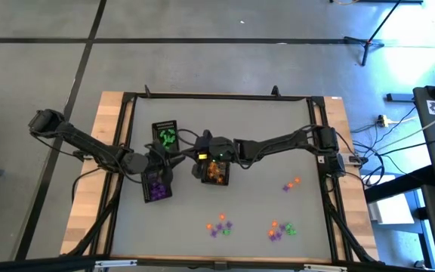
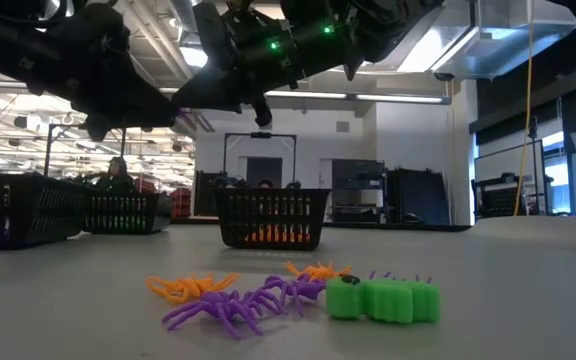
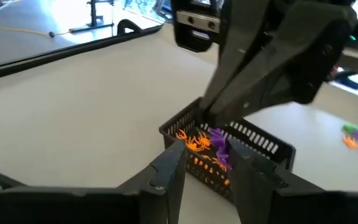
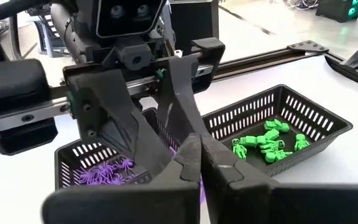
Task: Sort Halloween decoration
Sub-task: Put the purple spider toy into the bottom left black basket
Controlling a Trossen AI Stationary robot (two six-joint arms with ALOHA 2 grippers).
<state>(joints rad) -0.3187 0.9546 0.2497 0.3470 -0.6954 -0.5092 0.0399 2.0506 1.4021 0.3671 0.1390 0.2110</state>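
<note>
The left pincer (image 3: 210, 163) grips a purple spider (image 3: 219, 142), hanging beside the purple-spider tray (image 4: 98, 165) for sorting by colour. The right pincer (image 4: 194, 155), shut on the same spider, hovers alongside.

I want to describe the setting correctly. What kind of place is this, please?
Probably a robotics lab or workshop inside a large industrial hall. The table stands on a concrete floor with loose cables beside it, a tripod stand nearby, and the low view shows ceiling strip lights over storage racks.

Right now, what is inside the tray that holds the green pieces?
The tray holds several green figures lying loose on its floor. Its nearer corner is hidden behind the right hand.
</note>
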